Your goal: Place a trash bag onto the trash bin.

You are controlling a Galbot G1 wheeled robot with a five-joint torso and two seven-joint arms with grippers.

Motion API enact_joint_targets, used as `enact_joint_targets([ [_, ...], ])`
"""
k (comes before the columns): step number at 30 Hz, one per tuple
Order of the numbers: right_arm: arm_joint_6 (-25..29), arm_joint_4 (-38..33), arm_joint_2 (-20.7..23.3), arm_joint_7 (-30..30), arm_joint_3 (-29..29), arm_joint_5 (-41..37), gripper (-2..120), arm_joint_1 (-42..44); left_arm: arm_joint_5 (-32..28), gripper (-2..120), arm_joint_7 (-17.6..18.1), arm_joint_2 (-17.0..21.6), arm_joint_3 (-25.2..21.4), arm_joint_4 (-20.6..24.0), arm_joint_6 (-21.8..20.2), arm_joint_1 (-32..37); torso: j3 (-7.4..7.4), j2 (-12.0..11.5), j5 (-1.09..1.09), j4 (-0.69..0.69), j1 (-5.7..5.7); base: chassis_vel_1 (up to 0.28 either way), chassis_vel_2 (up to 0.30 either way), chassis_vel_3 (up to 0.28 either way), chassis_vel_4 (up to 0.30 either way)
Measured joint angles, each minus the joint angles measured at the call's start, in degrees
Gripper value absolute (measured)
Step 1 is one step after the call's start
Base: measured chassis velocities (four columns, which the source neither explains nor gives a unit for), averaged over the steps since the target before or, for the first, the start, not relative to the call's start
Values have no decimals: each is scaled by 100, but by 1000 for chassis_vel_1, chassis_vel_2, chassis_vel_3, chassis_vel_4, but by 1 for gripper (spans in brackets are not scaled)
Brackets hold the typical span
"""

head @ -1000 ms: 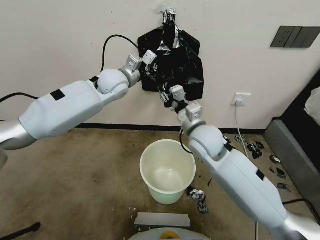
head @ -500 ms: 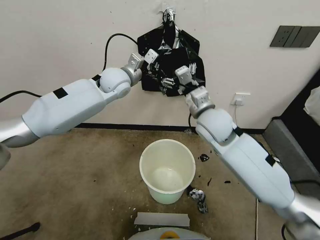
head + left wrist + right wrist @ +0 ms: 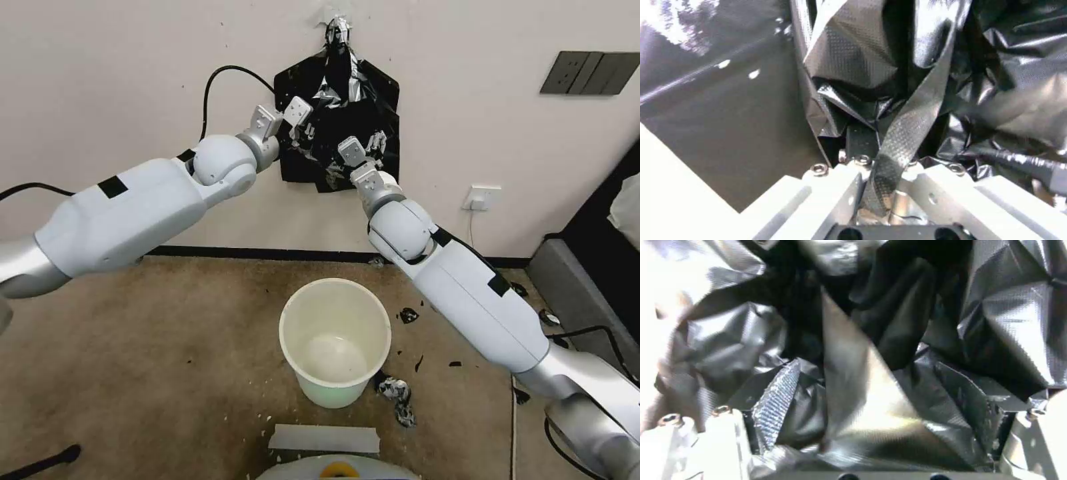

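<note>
A black bag pack [image 3: 373, 113] hangs from tape on the wall. In front of it a crinkled glossy black trash bag [image 3: 333, 170] bunches between my two grippers. My left gripper [image 3: 303, 133] presses into the pack's left side. In the left wrist view it [image 3: 882, 163] is shut on a textured strip of the trash bag [image 3: 907, 126]. My right gripper [image 3: 363, 147] reaches in from lower right. Its fingers [image 3: 698, 430] stand wide apart, open, with bag folds [image 3: 862, 396] between them. The cream-white trash bin [image 3: 335, 313] stands upright and unlined on the floor below.
Torn black scraps [image 3: 399, 392] lie on the brown carpet to the right of the bin. A white strip [image 3: 325, 438] lies in front of it. A wall socket with a cable [image 3: 481, 198] and dark grey furniture [image 3: 587, 313] are at the right.
My right arm has moved in and left, carrying its gripper from the bag's lower edge to the middle of the pack. The bag's hanging bottom is now shorter. The left gripper has barely moved.
</note>
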State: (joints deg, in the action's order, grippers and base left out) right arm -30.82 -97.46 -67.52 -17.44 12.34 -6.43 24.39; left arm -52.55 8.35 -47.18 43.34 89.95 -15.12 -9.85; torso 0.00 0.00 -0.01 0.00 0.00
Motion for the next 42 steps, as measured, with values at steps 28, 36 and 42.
enact_joint_targets([
  [28,24,331,2,-119,67,-115,0,-162,-75,0,4,119,-218,64,17,104,0,0,1,0,0,0,0,0,0],
  [36,24,37,70,-160,13,-209,0,-112,-97,0,75,204,-314,197,17,242,0,0,1,0,0,0,0,0,0],
  [42,-200,-425,172,-228,-142,-676,0,118,-355,0,497,318,-761,692,-164,958,-1,0,1,-1,0,0,0,0,0],
])
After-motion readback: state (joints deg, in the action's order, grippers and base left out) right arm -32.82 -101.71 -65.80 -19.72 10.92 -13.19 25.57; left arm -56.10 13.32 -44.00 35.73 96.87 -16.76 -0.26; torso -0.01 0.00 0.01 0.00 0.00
